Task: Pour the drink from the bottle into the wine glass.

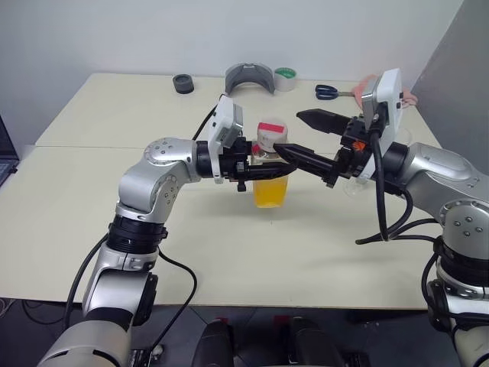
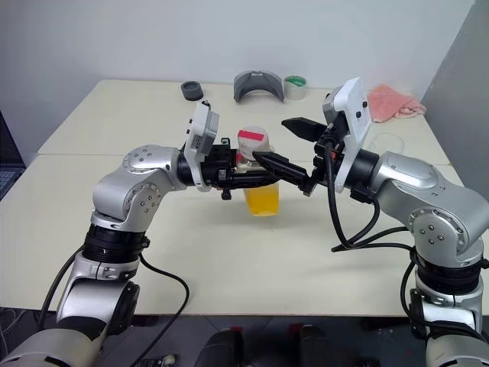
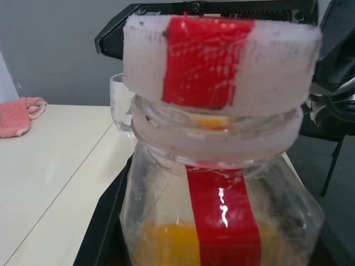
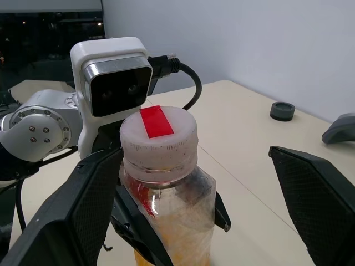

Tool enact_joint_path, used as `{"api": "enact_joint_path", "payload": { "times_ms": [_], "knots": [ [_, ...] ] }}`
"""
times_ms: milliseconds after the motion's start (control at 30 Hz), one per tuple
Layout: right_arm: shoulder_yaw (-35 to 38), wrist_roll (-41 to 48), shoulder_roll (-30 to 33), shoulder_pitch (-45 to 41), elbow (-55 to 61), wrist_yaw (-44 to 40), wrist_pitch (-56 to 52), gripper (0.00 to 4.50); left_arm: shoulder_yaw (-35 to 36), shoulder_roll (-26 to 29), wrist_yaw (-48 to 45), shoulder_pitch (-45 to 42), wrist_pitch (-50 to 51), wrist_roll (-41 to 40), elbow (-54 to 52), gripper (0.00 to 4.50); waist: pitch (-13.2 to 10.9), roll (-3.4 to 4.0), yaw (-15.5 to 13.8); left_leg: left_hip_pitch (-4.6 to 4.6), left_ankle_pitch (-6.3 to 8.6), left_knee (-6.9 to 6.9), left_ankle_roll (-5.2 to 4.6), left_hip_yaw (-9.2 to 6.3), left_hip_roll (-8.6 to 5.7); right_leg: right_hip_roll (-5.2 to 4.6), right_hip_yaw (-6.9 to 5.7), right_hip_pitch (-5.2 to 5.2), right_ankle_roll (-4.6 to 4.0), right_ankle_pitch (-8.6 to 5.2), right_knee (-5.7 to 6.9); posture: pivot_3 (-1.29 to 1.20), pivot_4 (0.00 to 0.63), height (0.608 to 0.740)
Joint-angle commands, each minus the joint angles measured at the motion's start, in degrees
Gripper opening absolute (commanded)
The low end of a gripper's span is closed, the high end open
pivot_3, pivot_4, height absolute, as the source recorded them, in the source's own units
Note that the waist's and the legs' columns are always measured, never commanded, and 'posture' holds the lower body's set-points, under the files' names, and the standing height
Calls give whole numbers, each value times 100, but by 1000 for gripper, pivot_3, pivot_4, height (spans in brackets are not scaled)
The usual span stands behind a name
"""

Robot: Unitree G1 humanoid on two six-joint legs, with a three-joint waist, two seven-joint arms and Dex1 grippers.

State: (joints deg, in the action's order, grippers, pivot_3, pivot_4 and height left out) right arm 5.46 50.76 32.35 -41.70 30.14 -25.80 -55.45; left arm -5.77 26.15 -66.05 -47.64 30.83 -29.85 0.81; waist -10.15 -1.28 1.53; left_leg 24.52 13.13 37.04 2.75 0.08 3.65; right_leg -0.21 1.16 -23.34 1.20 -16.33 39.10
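My left gripper (image 1: 256,162) is shut on the body of the clear bottle (image 1: 272,174), holding it upright over the middle of the table. The orange drink (image 1: 271,193) fills the bottle's lower part. The cap (image 4: 159,138) is white with a red strip and sits on the bottle. My right gripper (image 1: 288,131) is open, with one black finger on each side of the cap and not touching it. The wine glass (image 3: 121,102) stands on the table behind my right arm, which partly hides it.
Along the table's far edge lie a black tape roll (image 1: 183,82), a grey curved piece (image 1: 250,76), a green-and-white tape roll (image 1: 285,78), blue scissors (image 1: 327,92) and a pink cloth (image 2: 393,101). The cream table (image 1: 92,199) is bare on the left and in front.
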Motion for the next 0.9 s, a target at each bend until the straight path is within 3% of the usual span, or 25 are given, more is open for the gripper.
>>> {"api": "enact_joint_path", "payload": {
  "times_ms": [33, 900],
  "knots": [
    [145, -7, 32, -81, 39, 36, 131, 4474, 110, 27, -18, -53, -54, -87, -198, 1939, 0, 0, 0, 0, 0, 0, 0, 0, 0, 0, 0, 0, 0, 0, 0, 0, 150, 740],
    [284, 164, 250, 54, 133, 28, 58, 4474, 105, 25, -23, -33, -100, -73, -172, 1939, 0, 0, 0, 0, 0, 0, 0, 0, 0, 0, 0, 0, 0, 0, 0, 0, 150, 740]
  ]
}}
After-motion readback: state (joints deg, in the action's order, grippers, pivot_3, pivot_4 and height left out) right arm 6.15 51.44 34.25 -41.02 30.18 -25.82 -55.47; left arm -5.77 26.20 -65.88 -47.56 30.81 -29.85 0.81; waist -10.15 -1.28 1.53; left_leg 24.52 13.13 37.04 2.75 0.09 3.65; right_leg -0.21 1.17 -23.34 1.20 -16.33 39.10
